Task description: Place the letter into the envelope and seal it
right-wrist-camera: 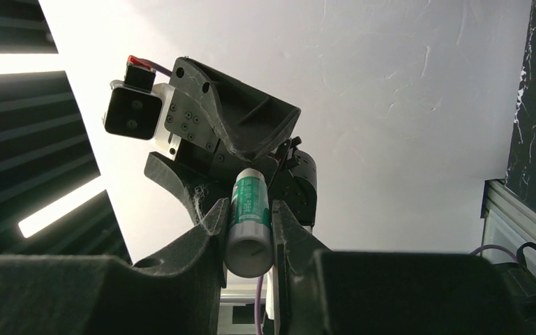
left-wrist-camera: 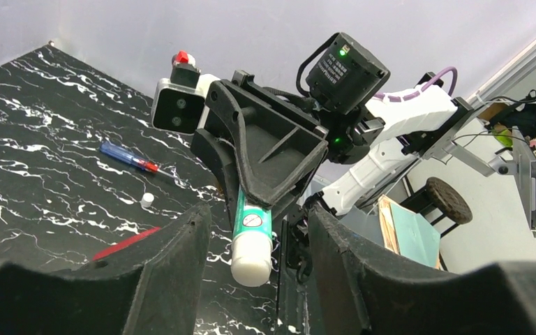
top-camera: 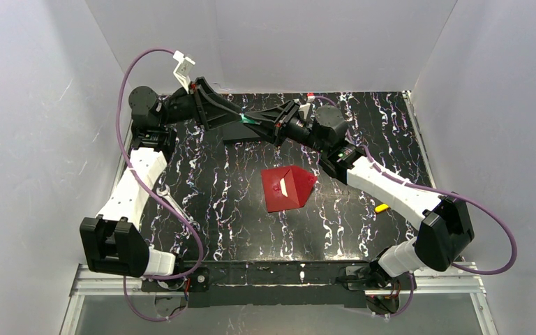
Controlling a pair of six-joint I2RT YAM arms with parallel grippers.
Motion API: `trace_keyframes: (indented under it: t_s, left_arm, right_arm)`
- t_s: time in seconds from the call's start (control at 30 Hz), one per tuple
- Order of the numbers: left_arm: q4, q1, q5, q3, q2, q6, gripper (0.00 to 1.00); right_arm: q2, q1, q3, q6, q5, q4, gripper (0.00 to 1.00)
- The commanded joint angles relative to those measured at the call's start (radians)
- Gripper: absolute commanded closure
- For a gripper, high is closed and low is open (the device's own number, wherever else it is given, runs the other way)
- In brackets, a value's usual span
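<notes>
Roughly mid-table (top-camera: 216, 209) lies the red envelope (top-camera: 299, 183), a thin cream strip of the letter (top-camera: 284, 189) showing on it; well behind, the right gripper (right-wrist-camera: 250, 209) clamps a glue stick (right-wrist-camera: 251, 199); the left gripper (left-wrist-camera: 258, 213) stands parted around its white end.

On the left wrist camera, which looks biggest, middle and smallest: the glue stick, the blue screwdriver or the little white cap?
1. glue stick: looks biggest, but it is right up by the camera, so it may not really beat the screwdriver.
2. blue screwdriver: long and thin, farther away.
3. white cap: clearly smallest.
</notes>
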Motion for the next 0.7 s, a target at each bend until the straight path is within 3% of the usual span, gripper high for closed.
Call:
trace_keyframes:
  t_s: [0.0, 0.17, 0.4, 0.6, 0.67]
  left_arm:
    - [0.016, 0.006, 0.032, -0.031, -0.039, 0.005, 0.48]
    - [0.016, 0.006, 0.033, -0.059, -0.05, 0.017, 0.51]
    - [0.013, 0.006, 0.01, -0.059, -0.053, 0.033, 0.7]
    - [0.013, 0.006, 0.006, -0.058, -0.048, 0.05, 0.67]
    - [0.014, 0.006, 0.009, -0.061, -0.046, 0.051, 0.71]
  right_arm:
    - [-0.024, -0.006, 0.056, -0.022, 0.008, 0.001, 0.99]
    - [-0.024, -0.006, 0.068, -0.03, 0.012, -0.008, 0.99]
    - [-0.022, -0.006, 0.075, -0.041, 0.0, -0.032, 0.99]
    - [-0.008, -0.006, 0.102, -0.061, -0.024, -0.093, 0.99]
    - [-0.01, -0.006, 0.1, -0.061, -0.016, -0.094, 0.99]
